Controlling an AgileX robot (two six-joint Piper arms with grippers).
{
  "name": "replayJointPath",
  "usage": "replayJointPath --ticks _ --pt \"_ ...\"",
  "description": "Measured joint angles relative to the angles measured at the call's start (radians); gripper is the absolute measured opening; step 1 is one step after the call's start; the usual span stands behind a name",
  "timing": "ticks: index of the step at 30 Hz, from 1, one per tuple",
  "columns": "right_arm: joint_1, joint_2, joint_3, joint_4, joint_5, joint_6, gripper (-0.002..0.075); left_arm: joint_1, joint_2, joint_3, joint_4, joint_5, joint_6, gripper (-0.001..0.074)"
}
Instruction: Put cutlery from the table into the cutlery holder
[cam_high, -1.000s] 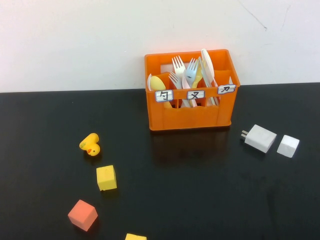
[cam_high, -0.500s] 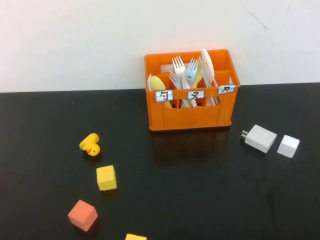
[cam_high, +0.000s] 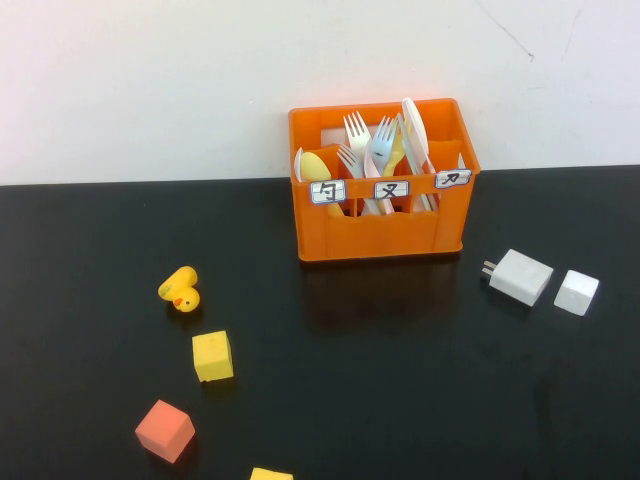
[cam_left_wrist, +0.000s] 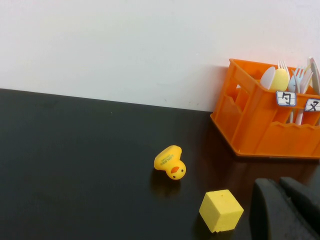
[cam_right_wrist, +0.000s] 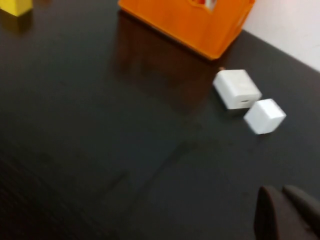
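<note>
Bench (cam_high: 420, 400) is glossy black and reflective, and runs back to a plain white wall (cam_high: 150, 90) with a faint crack mark at upper right. Orange cutlery holder (cam_high: 378, 225) sits at the rear of the bench, against the wall line, three white labels on its front; its reflection shows on the surface just in front. Cutlery (cam_high: 385, 150) stands upright inside it: forks in the middle, a pale knife toward the right compartment, spoons at left. Left of the crate, well apart: yellow duck (cam_high: 181, 290), yellow cube (cam_high: 213, 356), orange cube (cam_high: 165, 430), another yellow cube (cam_high: 271, 474) cut by the frame edge. Right of the crate: a white charger and a small white cube, near each other. Left hand (cam_left_wrist: 287, 210) hovers well above the bench near the yellow cube, fingers closed together, holding nothing. Right hand (cam_right_wrist: 285, 212) hangs over bare bench, fingers likewise together, empty.
</note>
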Motion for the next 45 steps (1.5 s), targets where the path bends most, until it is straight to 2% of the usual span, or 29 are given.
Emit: replayJointPath --ticks 13,25,33,39,42,45 --pt "0.0 0.0 0.0 0.037 0.002 0.002 -0.0002 0.0 0.0 0.0 -0.004 0.0 0.0 -0.0001" --pt "0.0 0.0 0.0 0.039 0.002 0.002 -0.0002 0.0 0.0 0.068 -0.128 0.022 0.004 -0.0001" --pt "0.0 0.0 0.0 0.041 0.002 0.002 -0.0002 0.0 0.0 0.068 -0.075 0.092 0.178 -0.0001" --pt "0.0 0.0 0.0 0.043 0.002 0.002 -0.0002 0.004 0.0 0.069 -0.184 0.104 0.267 -0.0001" --pt "0.0 0.0 0.0 0.044 0.002 0.002 -0.0002 0.042 0.0 0.083 -0.249 0.084 0.368 -0.0001" --pt "0.0 0.0 0.0 0.044 0.002 0.002 -0.0002 0.125 0.0 0.108 -0.359 0.006 0.478 -0.0001"
